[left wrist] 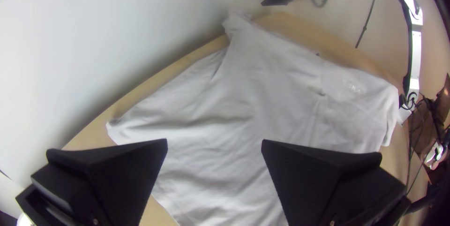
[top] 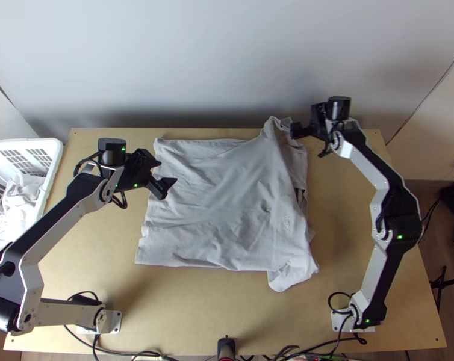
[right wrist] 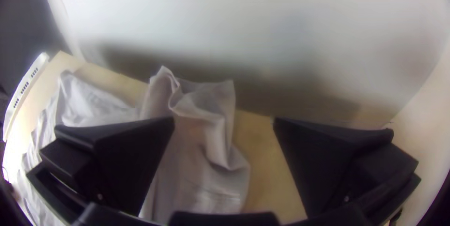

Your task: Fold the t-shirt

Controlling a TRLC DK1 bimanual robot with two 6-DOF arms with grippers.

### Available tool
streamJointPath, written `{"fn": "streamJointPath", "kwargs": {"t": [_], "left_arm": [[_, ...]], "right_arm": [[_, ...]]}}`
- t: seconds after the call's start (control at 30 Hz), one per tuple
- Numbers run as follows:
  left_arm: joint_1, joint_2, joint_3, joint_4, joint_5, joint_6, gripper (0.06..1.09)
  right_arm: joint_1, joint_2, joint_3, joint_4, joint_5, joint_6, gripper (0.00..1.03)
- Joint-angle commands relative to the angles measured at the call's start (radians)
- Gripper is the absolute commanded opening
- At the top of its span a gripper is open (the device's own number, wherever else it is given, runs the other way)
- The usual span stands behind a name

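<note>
two grippers are to be noted, both with jaws apart and no cloth clamped between them. you will find the t-shirt (top: 221,204) at the middle of the table (top: 197,313), mostly spread, with shallow wrinkles across its body. at its far right corner the fabric is bunched into raised folds; at its near right corner a flap juts past the near edge toward you. your left gripper (top: 168,171) is located over the shirt's left side, fingers wide apart. your right gripper (top: 308,141) is located at the bunched far corner, its fingers likewise wide apart; in the right wrist view the ruffled fabric lies partly behind one finger (right wrist: 117,160). contact there appears unlikely, but you cannot confirm it from this angle. to the left of the table, note the white basket (top: 53,147), with pale cloth (top: 22,201) inside.
</note>
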Motion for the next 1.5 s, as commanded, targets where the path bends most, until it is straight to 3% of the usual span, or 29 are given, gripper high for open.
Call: {"fn": "streamJointPath", "kwargs": {"t": [0.0,0.17,0.27,0.37,0.67,0.73,1.47], "left_arm": [[0.019,0.073,0.027,-0.001,-0.083,0.003,1.03],[0.102,0.237,0.138,-0.001,-0.155,-0.071,1.03],[0.134,0.3,0.204,0.048,-0.269,-0.095,1.03],[0.172,0.386,0.325,0.011,-0.281,-0.166,1.03],[0.198,0.648,0.718,-0.216,-0.118,-0.273,1.03],[0.188,0.686,0.765,-0.248,-0.117,-0.273,1.03],[0.162,0.774,0.834,-0.277,-0.069,-0.276,1.03]], "right_arm": [[-0.046,-0.005,-0.031,-0.093,-0.121,0.068,0.98],[-0.068,-0.004,-0.034,-0.082,-0.164,0.063,0.98],[-0.077,-0.005,-0.034,-0.079,-0.18,0.062,0.98],[-0.082,-0.005,-0.035,-0.079,-0.186,0.059,0.98],[-0.075,-0.005,-0.041,-0.079,-0.197,0.039,0.98],[-0.069,-0.004,-0.049,-0.079,-0.201,0.039,0.98],[-0.052,0.084,-0.066,-0.039,-0.23,0.056,0.98]]}}
